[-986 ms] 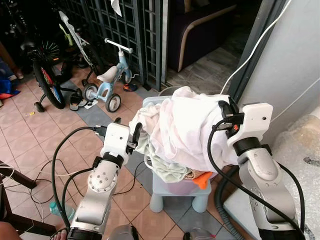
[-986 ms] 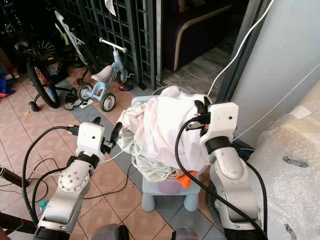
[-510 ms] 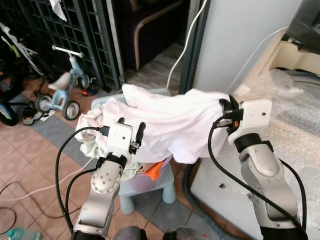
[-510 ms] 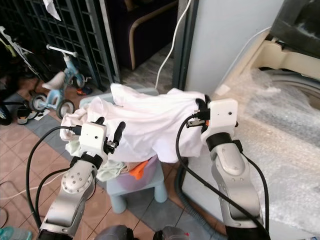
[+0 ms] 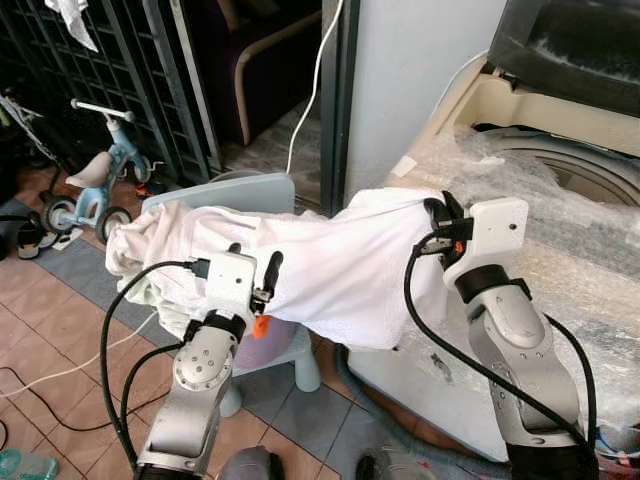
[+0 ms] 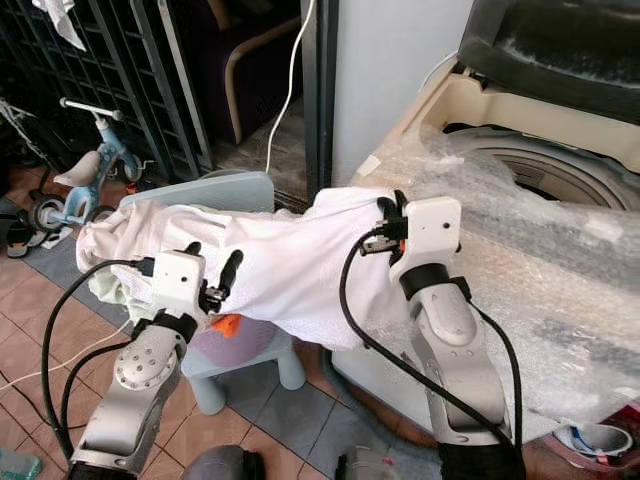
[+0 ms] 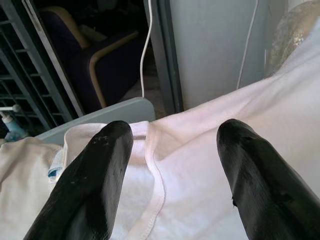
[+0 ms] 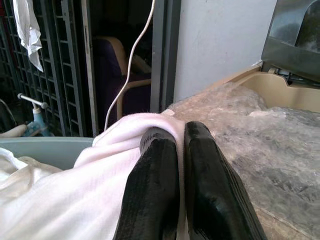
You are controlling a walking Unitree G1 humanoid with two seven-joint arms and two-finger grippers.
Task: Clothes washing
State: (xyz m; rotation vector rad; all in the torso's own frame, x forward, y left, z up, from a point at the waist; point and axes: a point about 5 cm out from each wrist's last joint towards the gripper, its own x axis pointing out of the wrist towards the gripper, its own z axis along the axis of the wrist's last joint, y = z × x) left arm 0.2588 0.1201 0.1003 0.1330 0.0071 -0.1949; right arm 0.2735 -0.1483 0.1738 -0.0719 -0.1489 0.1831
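A large white garment (image 5: 330, 265) stretches from the laundry pile in the purple basket (image 5: 225, 190) over to the washing machine (image 5: 560, 150). My right gripper (image 5: 438, 218) is shut on the garment's end, above the machine's bubble-wrapped top near its front corner. In the right wrist view the two black fingers (image 8: 165, 165) are pressed together with white cloth bunched at them. My left gripper (image 5: 254, 268) is open, its fingers lying against the garment's middle; in the left wrist view its fingers (image 7: 95, 170) stand apart over the cloth. An orange item (image 5: 260, 326) pokes out under the pile.
The basket rests on a small pale stool (image 5: 290, 360). The machine's drum opening (image 5: 565, 170) lies to the right under a raised dark lid (image 5: 570, 45). A grey hose (image 5: 385, 400) runs along the machine's base. A blue tricycle (image 5: 95, 170), a metal grille and floor cables stand left.
The camera has swung right, bringing the washing machine into view. My right gripper has carried the garment's end off the basket pile toward the machine, pulling it out long. The left gripper stays open.
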